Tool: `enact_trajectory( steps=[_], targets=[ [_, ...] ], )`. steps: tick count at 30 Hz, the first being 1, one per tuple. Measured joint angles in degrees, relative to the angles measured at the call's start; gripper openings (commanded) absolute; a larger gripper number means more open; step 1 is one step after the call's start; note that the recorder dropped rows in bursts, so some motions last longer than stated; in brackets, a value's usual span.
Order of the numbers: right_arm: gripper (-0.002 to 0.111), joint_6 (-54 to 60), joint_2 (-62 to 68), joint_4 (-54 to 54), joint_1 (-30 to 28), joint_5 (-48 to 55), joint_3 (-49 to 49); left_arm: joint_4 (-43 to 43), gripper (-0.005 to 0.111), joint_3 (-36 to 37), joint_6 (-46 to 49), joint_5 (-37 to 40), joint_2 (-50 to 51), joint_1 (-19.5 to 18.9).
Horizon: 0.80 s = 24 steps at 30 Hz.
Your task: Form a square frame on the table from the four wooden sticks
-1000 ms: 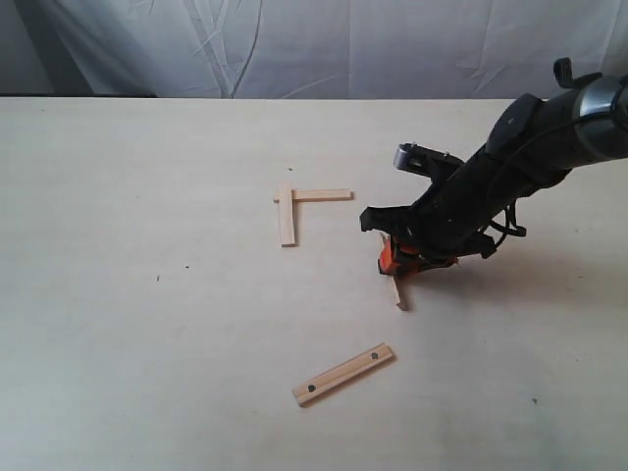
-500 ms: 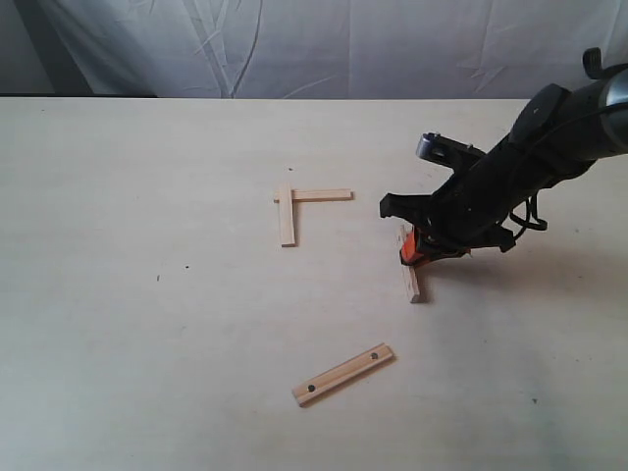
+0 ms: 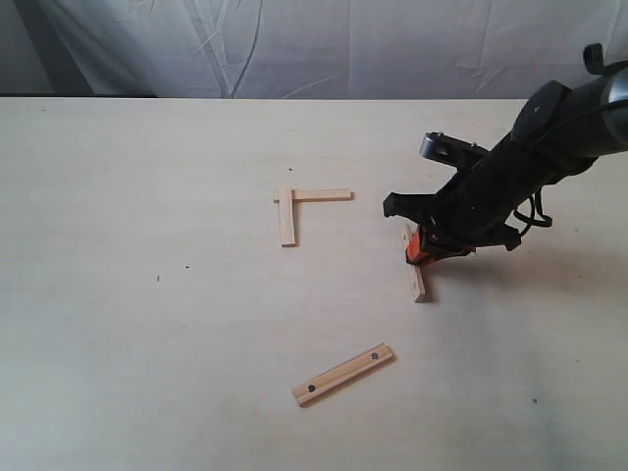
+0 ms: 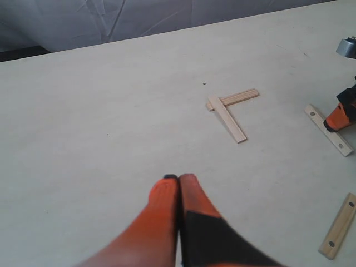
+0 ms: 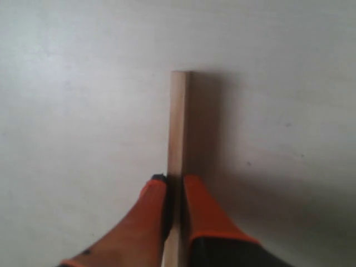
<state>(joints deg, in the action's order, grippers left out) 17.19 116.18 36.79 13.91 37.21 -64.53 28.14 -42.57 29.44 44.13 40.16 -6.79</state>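
L-joined pair [image 3: 287,211], clamped stick [image 3: 418,283] and dotted stick [image 3: 343,374] lie apart.

Right arm [image 3: 540,152] black, silver-grey cap [image 3: 438,147], looped black cable [image 3: 536,212]; gripper fingers [image 5: 204,214] orange, black-based.

Creased white cloth backdrop [image 3: 294,44] across the rear

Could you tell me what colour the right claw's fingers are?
Orange fingers, clearest in right wrist view.
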Motion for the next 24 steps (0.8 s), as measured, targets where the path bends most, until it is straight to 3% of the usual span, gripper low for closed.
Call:
enact_trajectory(
  steps=[4,8,18,21,24],
  targets=[
    [0.026,-0.7,0.1,-1.6,0.0,-0.5,0.0,0.0,0.000,0.0,0.0,0.0,0.0,0.0],
    [0.028,-1.0,0.5,-3.4,-0.4,-0.6,0.0,0.0,0.000,0.0,0.0,0.1,0.0,0.0],
    [0.003,-1.0,0.4,-3.4,-0.9,-0.8,0.0,0.0,0.000,0.0,0.0,0.1,0.0,0.0],
    [0.013,-1.0,-0.3,-3.1,-0.9,-1.1,0.3,0.0,0.000,0.0,0.0,0.1,0.0,0.0],
    [0.031,-1.0,-1.8,-3.2,-0.9,-1.3,0.6,0.0,0.000,0.0,0.0,0.1,0.0,0.0]
  ],
)
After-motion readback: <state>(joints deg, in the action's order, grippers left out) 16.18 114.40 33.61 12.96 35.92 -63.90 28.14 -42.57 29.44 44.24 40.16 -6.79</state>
